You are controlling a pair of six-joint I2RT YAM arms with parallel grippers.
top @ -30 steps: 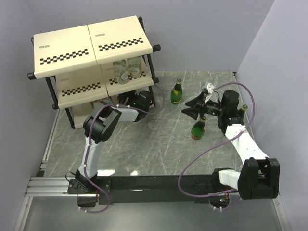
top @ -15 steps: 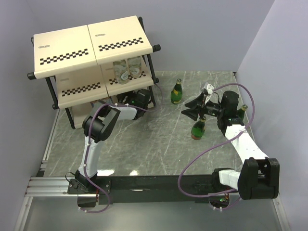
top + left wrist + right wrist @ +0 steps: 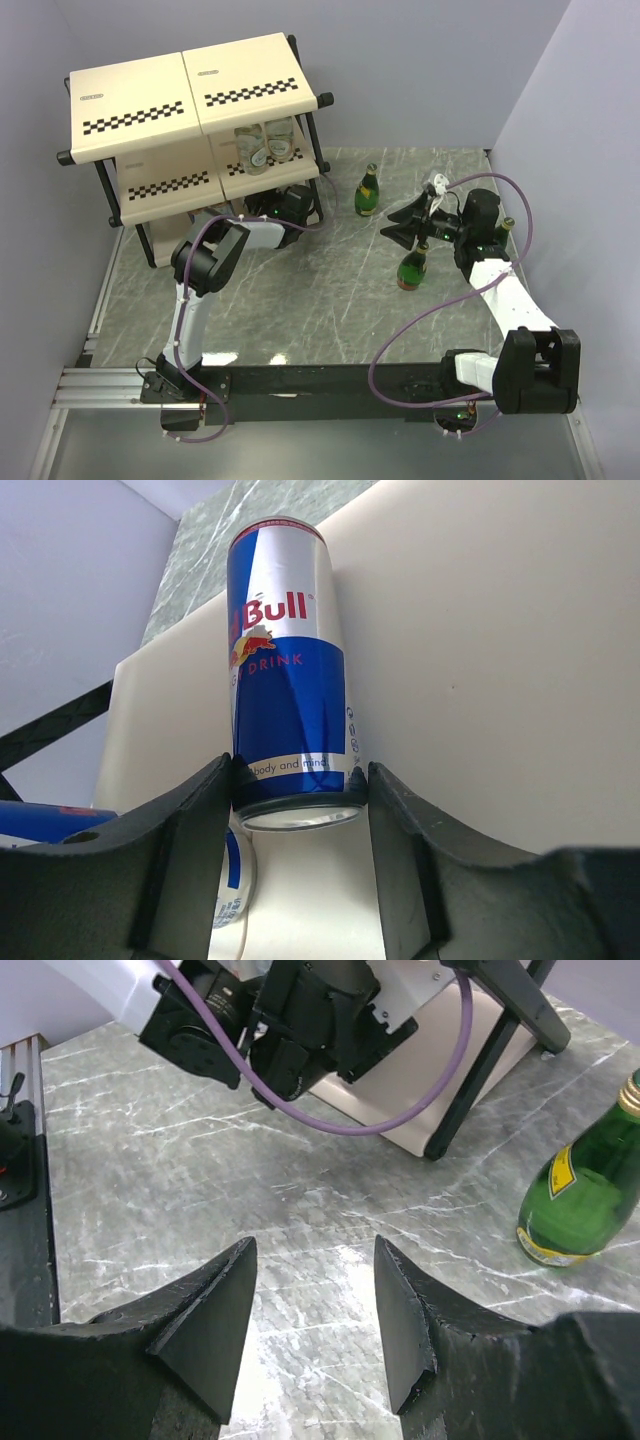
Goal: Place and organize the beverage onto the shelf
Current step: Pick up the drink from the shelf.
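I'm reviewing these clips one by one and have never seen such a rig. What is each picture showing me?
Two robot arms are bolted at the edge of a marble table. The overhead view shows both arms. The left one reaches into the shelf and the right one hovers among three green bottles. Two clear bottles stand on the middle tier. The other pictures come from a camera on each wrist. The left gripper pinches the base of a blue-silver can against a cream panel, and part of another can shows lower left. The right gripper is open and empty.

Blue-silver can (image 3: 288,670) against cream shelf (image 3: 480,630)
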